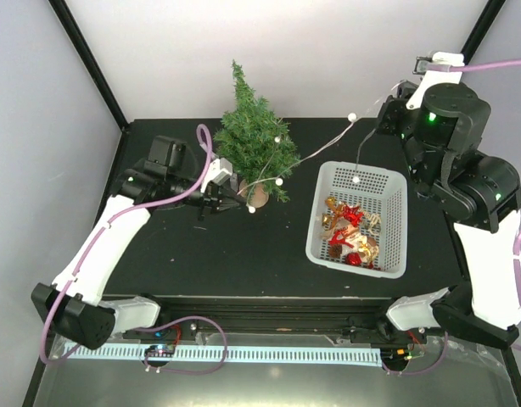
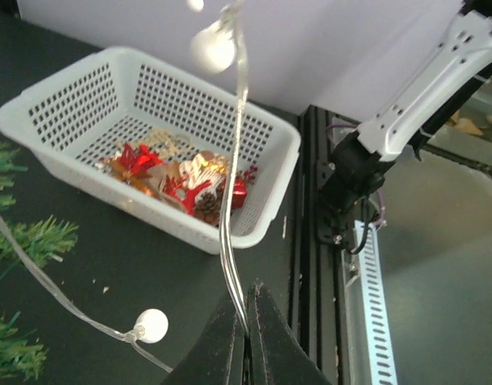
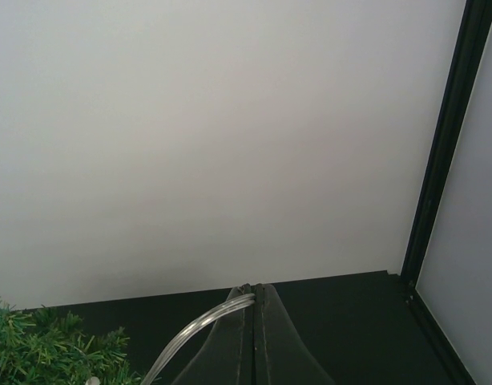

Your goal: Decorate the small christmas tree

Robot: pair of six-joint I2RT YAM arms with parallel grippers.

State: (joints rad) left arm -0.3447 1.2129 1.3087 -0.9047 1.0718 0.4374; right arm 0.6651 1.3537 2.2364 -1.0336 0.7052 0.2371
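Left gripper [image 2: 248, 321] at 8 o'clock of the small christmas tree [image 1: 254, 140], right gripper [image 3: 252, 293] at 3 o'clock, both pinching the light string [image 1: 320, 146]: best kept taut, draped over branches.

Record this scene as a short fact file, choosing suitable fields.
Tree: small green bristly christmas tree, standing on the black table.
Lights: clear cord with white round bulbs, draped on the tree, running to both arms.
Basket: white perforated plastic basket, right of the tree, holding red and gold ornaments.
Left fingers: shut on the cord.
Right fingers: shut on the cord.
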